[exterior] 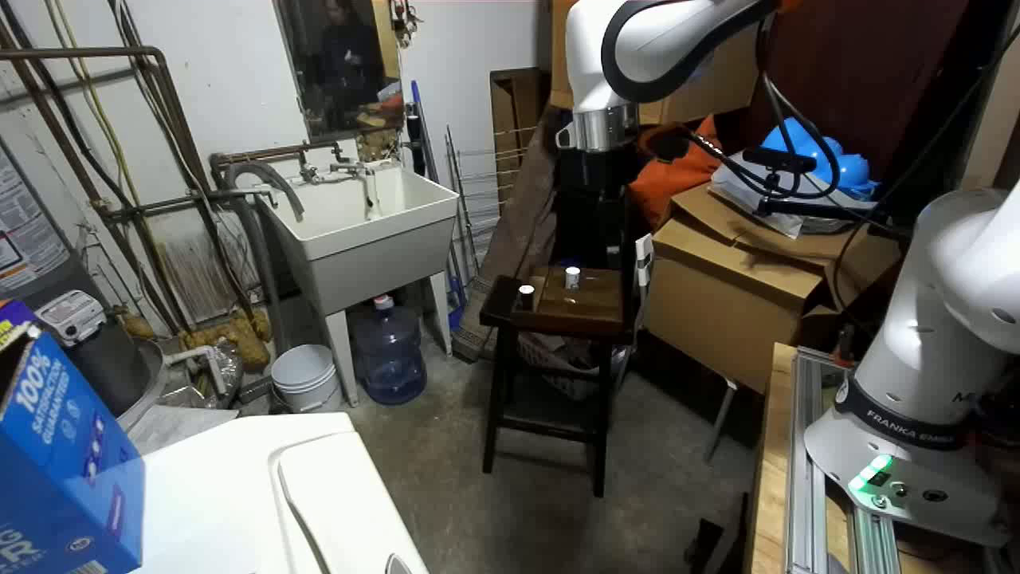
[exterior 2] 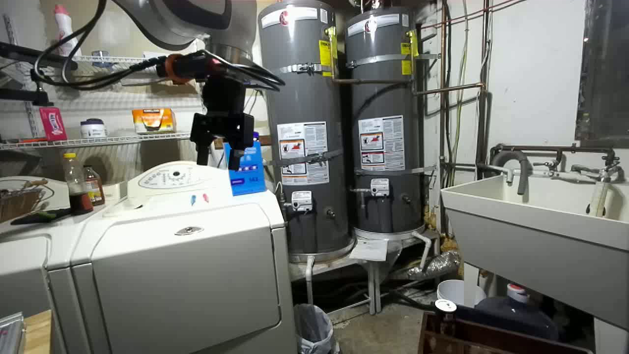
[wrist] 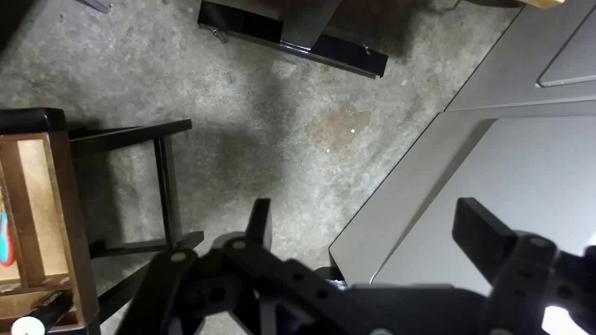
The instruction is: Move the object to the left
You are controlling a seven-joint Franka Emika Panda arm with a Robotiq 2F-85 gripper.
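A small whitish item (exterior: pixel 572 277) stands upright on the dark wooden tray-like top (exterior: pixel 594 301) of the dark stool (exterior: pixel 550 414). A dark bottle with a white cap (exterior: pixel 526 298) stands near it; it also shows in an exterior view (exterior 2: pixel 446 309) and at the lower left of the wrist view (wrist: pixel 35 321). The whitish item does not show in the wrist view. My gripper (exterior 2: pixel 217 160) is high up, open and empty. In the wrist view its fingers (wrist: pixel 365 221) are wide apart, with floor and a white machine below, the stool to the left. Its fingertips are easy to make out against the floor and the machine.
A white washer-like machine (exterior 2: pixel 186 265) stands near the gripper, with a blue box (exterior 2: pixel 248 172) on it. A utility sink (exterior: pixel 382 239) and water jug (exterior: pixel 390 351) are behind the stool. Cardboard boxes (exterior: pixel 733 295) stand beside it. A red and blue item (wrist: pixel 5 239) lies in the tray.
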